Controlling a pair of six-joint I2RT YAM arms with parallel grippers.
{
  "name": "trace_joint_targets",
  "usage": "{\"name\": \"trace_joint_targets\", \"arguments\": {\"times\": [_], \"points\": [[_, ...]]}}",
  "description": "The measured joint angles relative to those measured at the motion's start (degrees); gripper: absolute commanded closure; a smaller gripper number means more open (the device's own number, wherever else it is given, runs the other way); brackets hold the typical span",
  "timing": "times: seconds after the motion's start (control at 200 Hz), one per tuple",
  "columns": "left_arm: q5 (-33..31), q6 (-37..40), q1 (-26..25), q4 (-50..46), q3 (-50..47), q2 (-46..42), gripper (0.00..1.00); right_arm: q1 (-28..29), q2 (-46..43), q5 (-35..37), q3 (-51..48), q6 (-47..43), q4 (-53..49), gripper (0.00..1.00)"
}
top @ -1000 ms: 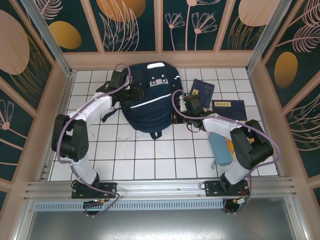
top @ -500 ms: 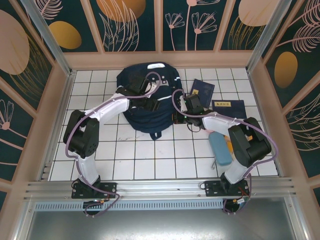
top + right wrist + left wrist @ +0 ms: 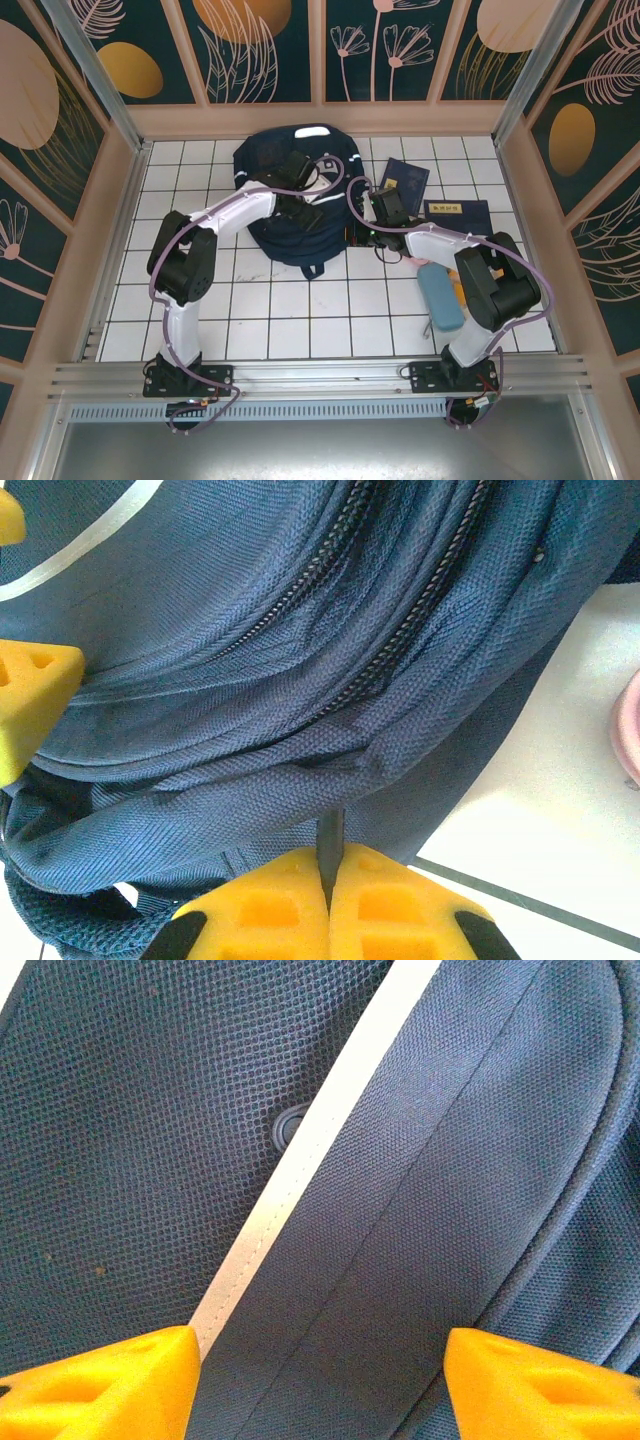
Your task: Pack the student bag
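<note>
One dark navy backpack (image 3: 290, 245) lies at the far middle of a white tiled table (image 3: 300, 320). Two navy booklets (image 3: 404, 181) (image 3: 459, 217) and one light blue case (image 3: 440, 296) lie to its right. Two arms reach in. The left gripper (image 3: 320, 1360) hovers over the backpack's white stripe, fingers wide apart. The right arm bends leftward; the right gripper (image 3: 330, 865) is closed, pinching a thin dark tab at the backpack's side.

Navy booklet (image 3: 405, 181), second booklet (image 3: 460, 217), blue pouch (image 3: 440, 296)
</note>
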Motion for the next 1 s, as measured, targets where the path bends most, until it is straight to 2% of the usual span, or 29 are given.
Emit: {"name": "trace_joint_targets", "arguments": {"times": [0.18,0.295,0.425,0.666,0.886,0.971,1.001], "points": [[2.32,2.25,0.0,-2.6,0.52,0.0,0.25,-0.11,-0.02,0.0,0.0,0.0,0.02,1.0],[4.59,3.04,-0.02,-3.39,0.5,-0.04,0.27,-0.11,0.0,0.0,0.0,0.0,0.02,1.0],[3.04,3.32,-0.07,-3.45,0.48,-0.02,0.4,-0.11,0.0,0.0,0.0,0.02,0.04,1.0],[1.53,3.37,-0.07,-4.15,1.51,1.38,0.53,-0.11,-0.02,0.02,0.0,0.02,0.04,1.0],[-0.17,2.49,-0.79,-2.86,1.57,1.77,0.81,-0.22,-0.02,0.0,0.0,-0.04,0.09,1.0],[-0.94,0.83,-0.87,-2.25,2.12,1.77,0.96,-0.2,-0.31,-0.26,0.0,-0.26,0.09,1.0],[-1.18,0.26,-0.87,-1.84,2.32,1.77,0.98,-0.13,-0.59,-0.37,0.0,-0.42,0.07,1.0]]}}
